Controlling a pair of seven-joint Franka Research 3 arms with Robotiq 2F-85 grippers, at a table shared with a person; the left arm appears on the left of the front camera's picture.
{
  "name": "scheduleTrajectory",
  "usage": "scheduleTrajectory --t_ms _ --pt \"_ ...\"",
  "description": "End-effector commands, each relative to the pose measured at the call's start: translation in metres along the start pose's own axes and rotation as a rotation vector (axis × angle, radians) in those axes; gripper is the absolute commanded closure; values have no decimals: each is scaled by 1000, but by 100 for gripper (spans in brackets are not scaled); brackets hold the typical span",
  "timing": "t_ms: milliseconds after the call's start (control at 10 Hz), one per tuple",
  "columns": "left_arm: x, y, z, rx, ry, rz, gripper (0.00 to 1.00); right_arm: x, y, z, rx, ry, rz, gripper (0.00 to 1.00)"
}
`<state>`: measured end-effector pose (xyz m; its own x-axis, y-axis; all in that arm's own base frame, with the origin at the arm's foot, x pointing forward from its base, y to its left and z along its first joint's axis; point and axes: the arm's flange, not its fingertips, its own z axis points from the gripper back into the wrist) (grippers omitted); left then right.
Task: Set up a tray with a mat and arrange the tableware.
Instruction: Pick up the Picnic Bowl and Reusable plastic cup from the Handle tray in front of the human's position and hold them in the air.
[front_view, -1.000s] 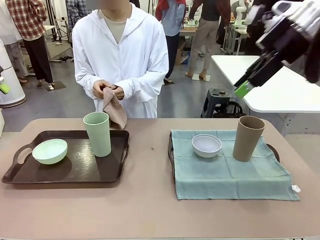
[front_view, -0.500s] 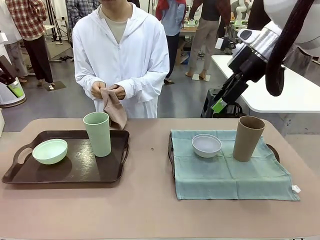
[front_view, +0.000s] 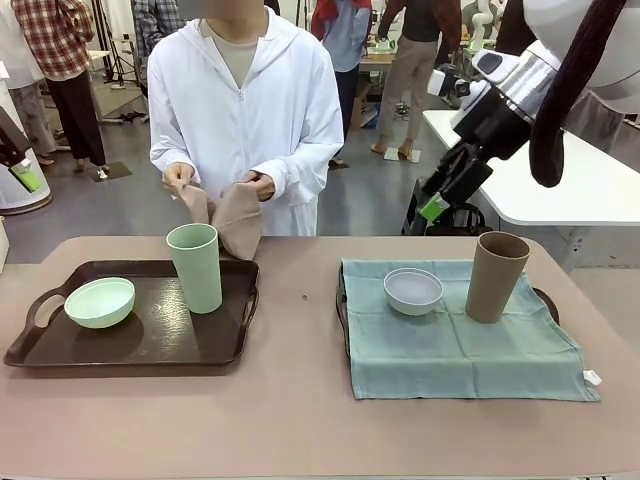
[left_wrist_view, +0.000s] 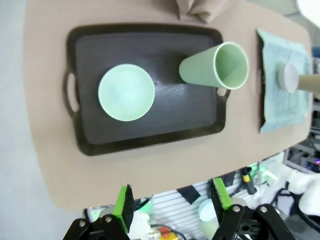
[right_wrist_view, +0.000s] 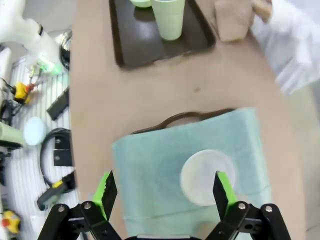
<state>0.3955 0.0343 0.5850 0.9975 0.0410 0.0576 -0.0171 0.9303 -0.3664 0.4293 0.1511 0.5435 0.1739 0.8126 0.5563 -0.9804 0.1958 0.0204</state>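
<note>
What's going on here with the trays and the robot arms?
A person across the table holds a tan cloth behind the dark tray, which carries a pale green bowl and green cup but no mat. The other tray is covered by a teal mat bearing a white bowl and brown cup. The left gripper, facing the dark tray, and the right gripper, facing the teal mat, hang open in the air, holding nothing.

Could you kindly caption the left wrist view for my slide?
Open left gripper overlooking a dark tray holding a pale green bowl and tall green cup.
</note>
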Motion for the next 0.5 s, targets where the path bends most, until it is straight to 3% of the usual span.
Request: scheduleTrajectory --t_ms 0,400 --pt "9 -6 -17 57 20 -45 19 22 -16 -56 -32 -101 235 0" --pt "2 22 -35 253 -25 -10 19 74 -49 -138 168 -228 344 0"
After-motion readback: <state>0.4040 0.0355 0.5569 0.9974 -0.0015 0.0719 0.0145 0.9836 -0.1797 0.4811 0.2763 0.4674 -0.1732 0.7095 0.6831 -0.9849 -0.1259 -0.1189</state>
